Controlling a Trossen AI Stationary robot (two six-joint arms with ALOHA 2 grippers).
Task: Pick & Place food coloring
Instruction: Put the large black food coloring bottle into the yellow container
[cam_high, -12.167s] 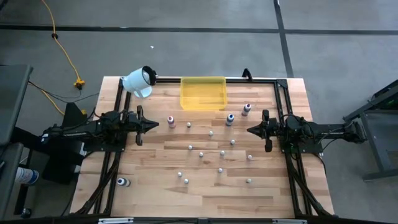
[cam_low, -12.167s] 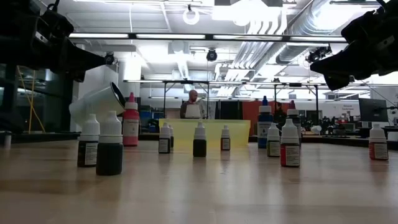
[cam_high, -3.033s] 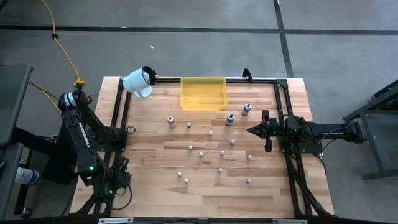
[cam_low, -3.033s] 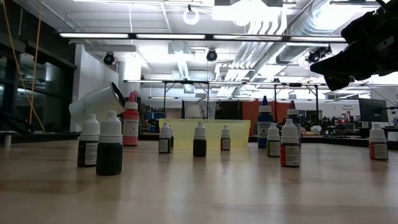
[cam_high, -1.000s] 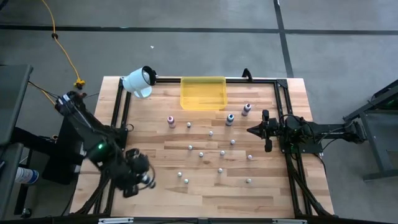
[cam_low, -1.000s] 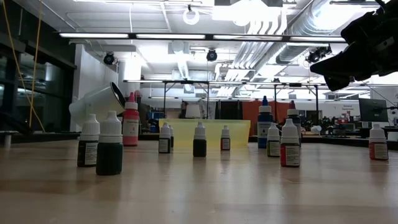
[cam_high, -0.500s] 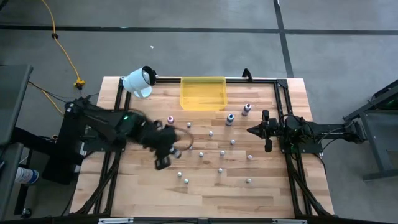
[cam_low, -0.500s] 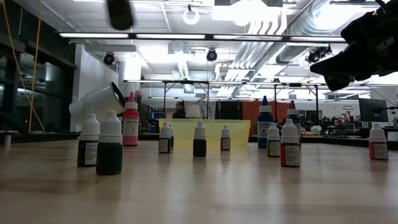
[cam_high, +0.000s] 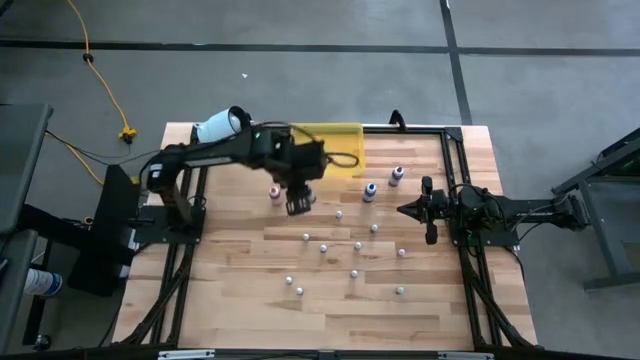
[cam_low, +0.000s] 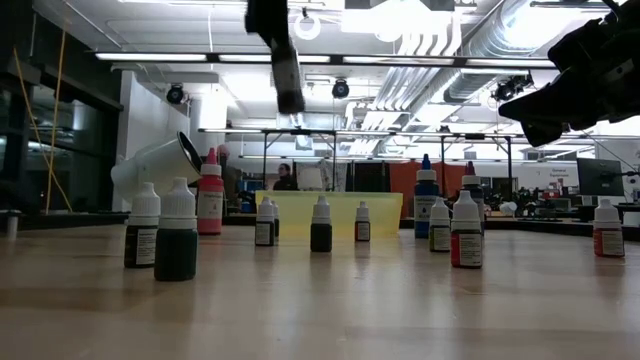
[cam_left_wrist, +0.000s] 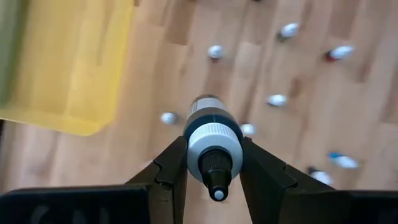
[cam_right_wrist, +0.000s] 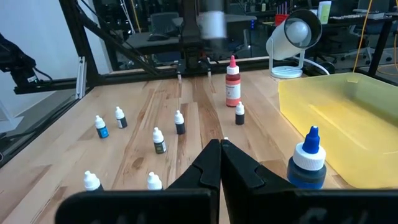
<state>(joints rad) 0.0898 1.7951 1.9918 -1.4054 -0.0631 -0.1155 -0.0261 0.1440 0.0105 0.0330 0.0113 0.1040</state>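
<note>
Food coloring bottle (cam_left_wrist: 211, 134), white-capped with a dark body, is clamped between the fingers of the left claw (cam_high: 299, 200), held in the air above the counter (cam_high: 330, 310) just beside the yellow tray (cam_high: 345, 163). Other small bottles (cam_high: 324, 247) stand scattered across the counter's middle. The right claw (cam_high: 404, 210) waits at the counter's right side, fingers closed together on nothing.

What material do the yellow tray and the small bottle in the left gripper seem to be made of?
The yellow tray looks like translucent plastic with a smooth finish: in the low view the room shows faintly through its wall. The small bottle held in the left gripper seems to be plastic too, with a matte white ribbed collar and dark nozzle; its body looks dark, perhaps from the liquid inside.
</note>
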